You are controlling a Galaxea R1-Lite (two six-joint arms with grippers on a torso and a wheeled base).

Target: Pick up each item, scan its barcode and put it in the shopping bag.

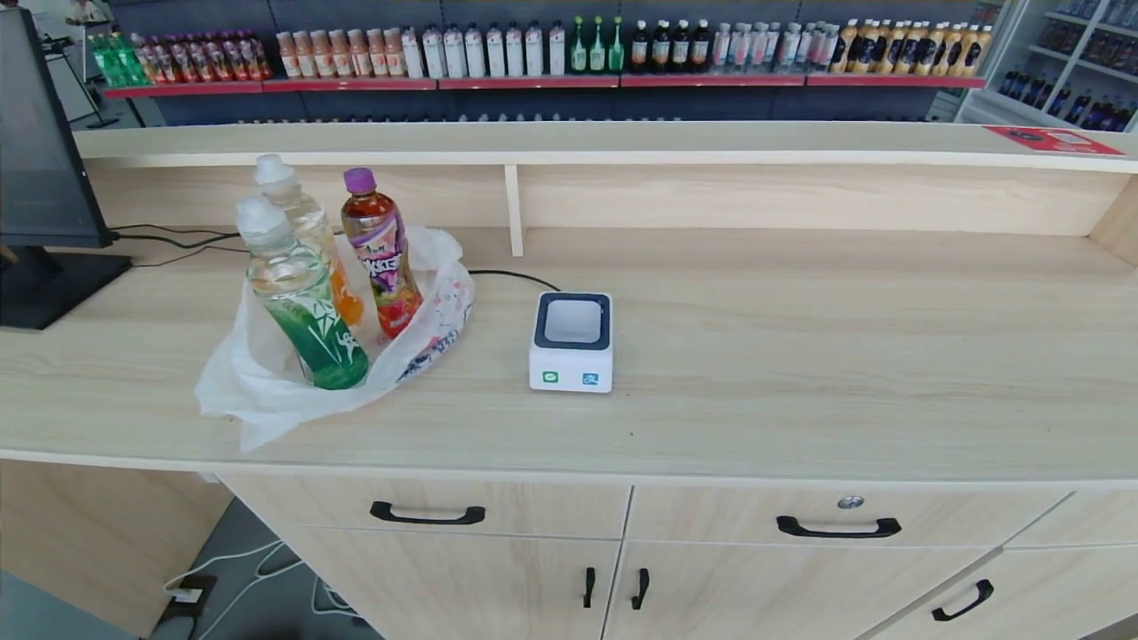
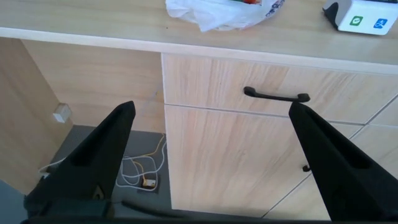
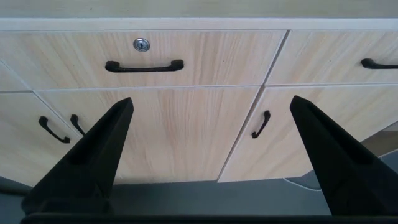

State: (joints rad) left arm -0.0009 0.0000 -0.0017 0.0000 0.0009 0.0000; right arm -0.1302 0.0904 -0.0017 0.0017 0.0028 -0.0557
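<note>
Three bottles stand upright in the white shopping bag [image 1: 258, 382] on the left of the counter: a green-labelled one [image 1: 302, 302] in front, an orange-labelled one [image 1: 307, 222] behind it, and a purple-capped red drink [image 1: 380, 253] to their right. The white barcode scanner [image 1: 573, 342] sits right of the bag. My left gripper [image 2: 211, 109] hangs open below the counter edge, in front of the drawers, with the bag [image 2: 217, 14] and scanner [image 2: 364, 15] above it. My right gripper [image 3: 211, 106] is open, facing the cabinet doors, holding nothing.
A monitor on a black stand [image 1: 40, 178] occupies the counter's far left, with cables [image 1: 178, 240] running behind the bag. A raised wooden ledge [image 1: 569, 142] backs the counter. Drawer handles [image 3: 144, 65] and door handles [image 3: 260, 124] sit just ahead of the grippers.
</note>
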